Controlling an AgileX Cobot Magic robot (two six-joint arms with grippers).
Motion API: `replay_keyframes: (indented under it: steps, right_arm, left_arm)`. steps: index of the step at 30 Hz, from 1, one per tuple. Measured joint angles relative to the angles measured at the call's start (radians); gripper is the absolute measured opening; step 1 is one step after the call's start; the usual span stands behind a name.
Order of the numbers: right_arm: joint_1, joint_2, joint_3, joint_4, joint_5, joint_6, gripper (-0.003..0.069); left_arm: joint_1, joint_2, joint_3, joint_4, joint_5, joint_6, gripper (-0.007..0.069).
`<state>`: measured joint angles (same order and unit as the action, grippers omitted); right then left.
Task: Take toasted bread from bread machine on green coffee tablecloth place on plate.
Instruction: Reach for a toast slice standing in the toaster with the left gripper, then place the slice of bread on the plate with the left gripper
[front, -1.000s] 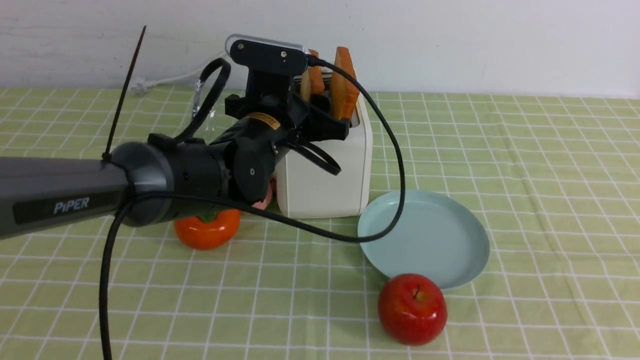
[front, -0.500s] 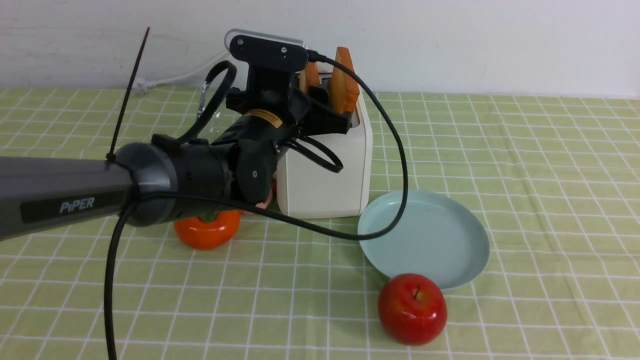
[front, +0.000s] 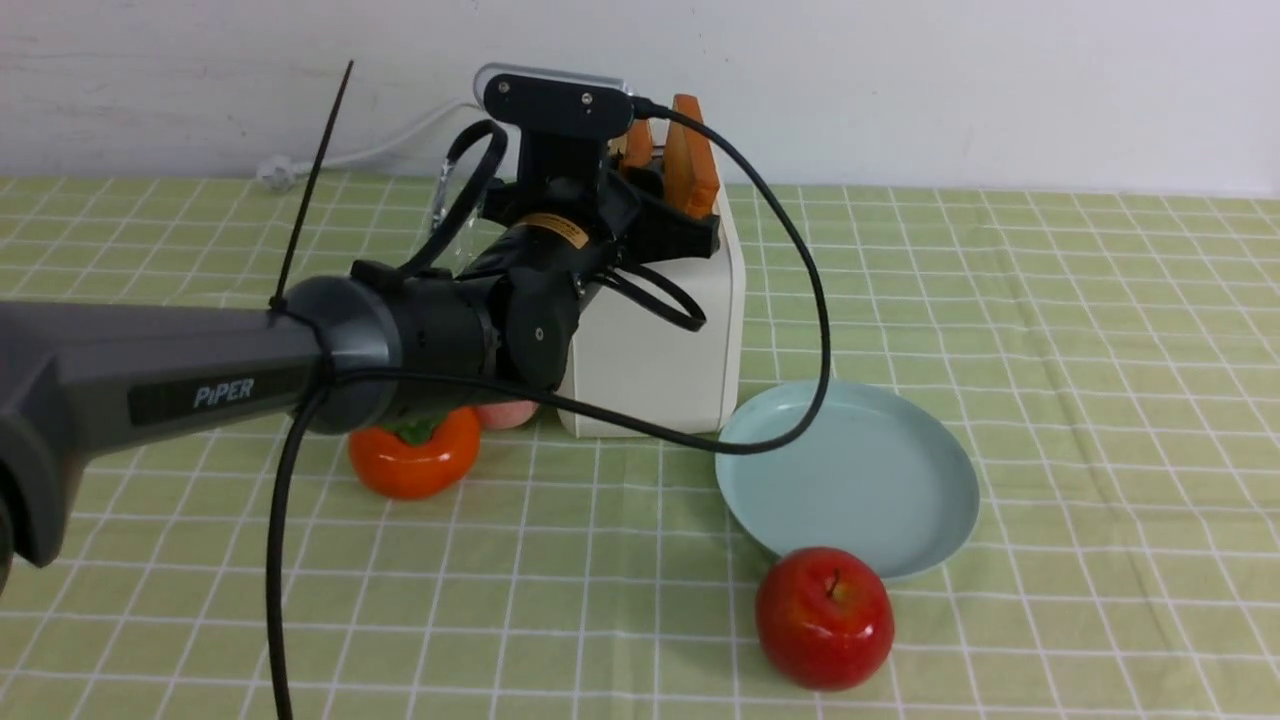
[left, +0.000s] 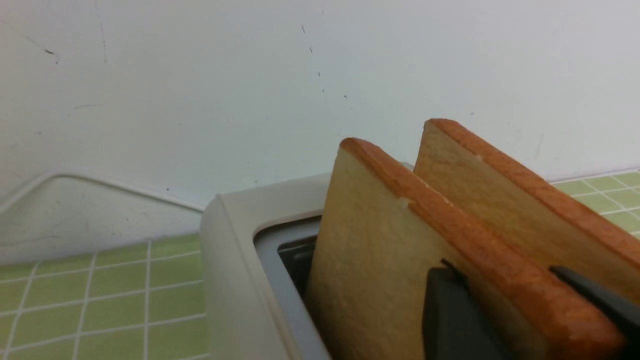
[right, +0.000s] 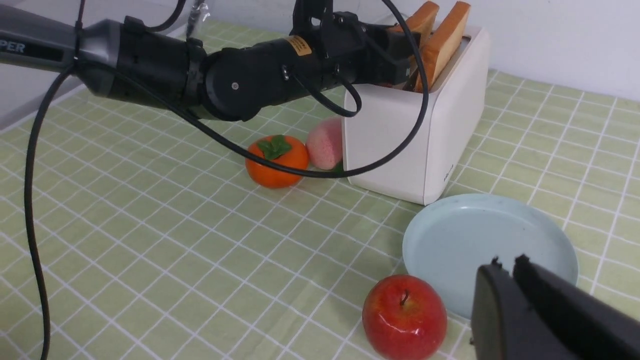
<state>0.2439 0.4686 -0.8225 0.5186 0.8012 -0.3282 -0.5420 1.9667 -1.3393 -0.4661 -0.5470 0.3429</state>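
Left claw on the toast, lift coming up!

My left claw (left: 500, 270) straddles the nearer thick, golden-tan slice of toasted bread (left: 380, 250), one dark finger to each face (biting or only brushing? I cannot tell). That slice stands slightly tilted in the boxy cream-white bread machine (front: 660, 350), its twin (left: 500, 200) just beyond. The pull, I reckon, goes up along the slot, then right and toward me to the round pale blue-green plate (front: 860, 480), just beside the machine on the yellow-green checked tablecloth (front: 1050, 350). My right claw (right: 509, 261), pressed together and empty, hangs high above the table, well apart from the bread.
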Motion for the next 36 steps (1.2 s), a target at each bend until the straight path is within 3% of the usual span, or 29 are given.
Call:
replay_keyframes:
  steps: [1, 3, 14, 22, 26, 29, 30, 32, 36]
  right_arm:
    - [0.0, 0.0, 0.0, 0.004, 0.0, 0.0, 0.0042]
    - [0.0, 0.0, 0.0, 0.008, 0.0, 0.0, 0.0044]
    - [0.0, 0.0, 0.0, 0.022, 0.0, 0.0, 0.0052]
    - [0.0, 0.0, 0.0, 0.022, -0.004, 0.0, 0.0012]
    - [0.0, 0.0, 0.0, 0.022, -0.007, 0.0, -0.0003]
    - [0.0, 0.0, 0.0, 0.022, -0.006, -0.001, -0.0003]
    - [0.0, 0.0, 0.0, 0.022, -0.006, -0.001, -0.0003]
    - [0.0, 0.0, 0.0, 0.022, 0.003, -0.011, -0.0003]
    - [0.0, -0.002, 0.0, 0.026, 0.014, -0.023, -0.0003]
  left_arm:
    - [0.0, 0.0, 0.0, -0.003, -0.003, 0.018, 0.0129]
    - [0.0, 0.0, 0.0, -0.01, -0.004, 0.033, 0.0101]
    - [0.0, -0.075, 0.0, -0.08, -0.023, 0.101, 0.0102]
    - [0.0, -0.318, 0.0, -0.082, -0.025, 0.104, 0.0102]
    - [0.0, -0.479, 0.0, -0.093, 0.202, 0.067, 0.0102]
    - [0.0, -0.578, -0.002, -0.094, 0.547, -0.043, 0.0102]
    - [0.0, -0.582, -0.002, -0.094, 0.565, -0.049, 0.0102]
    - [-0.001, -0.608, -0.004, -0.101, 0.837, -0.109, 0.0102]
    - [-0.001, -0.561, -0.004, -0.198, 1.073, -0.093, 0.0102]
